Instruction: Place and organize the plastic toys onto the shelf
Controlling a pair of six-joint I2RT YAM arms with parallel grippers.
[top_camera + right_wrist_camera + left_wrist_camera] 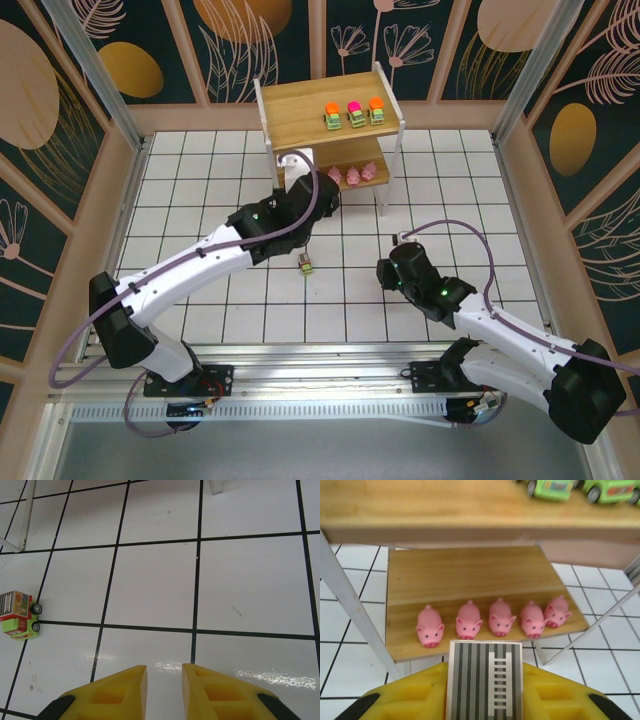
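Pigs point(501, 619) stood five abreast on the shelf point(470, 575), lower board; facing it, left gripper point(485, 680) pinched a striped toy point(485, 657); right gripper point(164, 672) was slightly open.

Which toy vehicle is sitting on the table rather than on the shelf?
The vehicle alone on the white tiles; three others line the shelf's top board.

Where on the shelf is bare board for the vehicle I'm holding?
Top board is bare left of the three vehicles bunched at its right end. Lower board: five pigs crowd the front edge; behind them is free.
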